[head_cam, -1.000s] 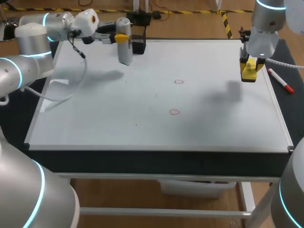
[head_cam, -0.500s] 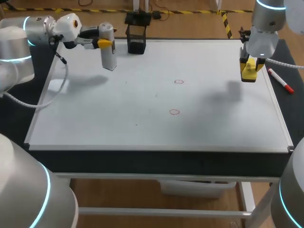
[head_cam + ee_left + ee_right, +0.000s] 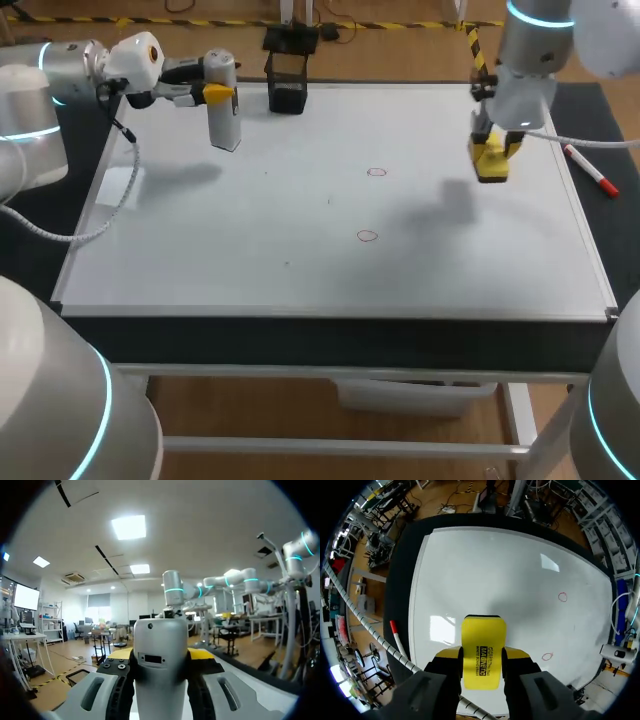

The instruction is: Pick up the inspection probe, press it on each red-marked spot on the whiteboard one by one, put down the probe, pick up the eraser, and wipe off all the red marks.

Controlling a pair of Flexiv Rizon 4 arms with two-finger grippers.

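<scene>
Clamping both yellow-tipped fingers on the grey inspection probe (image 3: 224,125), the left gripper (image 3: 218,93) is holding it upright over the whiteboard (image 3: 300,270), at about 10 o'clock from the board's centre. The left wrist view is showing the probe's body filling the gap between the fingers, pinched from two sides, which is probably keeping its tip aimed straight down for pressing. Its shadow is lying apart from it on the board, so it seems to be hanging clear of the surface rather than resting there. At 2 o'clock from the probe, a black holder (image 3: 287,88) is sitting at the far edge, likely the probe's resting place. The right gripper (image 3: 492,148) is squeezing the yellow eraser (image 3: 489,172) by its two flanks, hovering at about 2 o'clock from the centre, seemingly poised for wiping. Near the middle, the far mark (image 3: 376,172) is sitting at 12 o'clock of the near mark (image 3: 366,236), both red rings unwiped and well apart from either tool. A red marker (image 3: 590,172) is lying off the board at 3 o'clock. Judging by this, the probe is not yet put down.
</scene>
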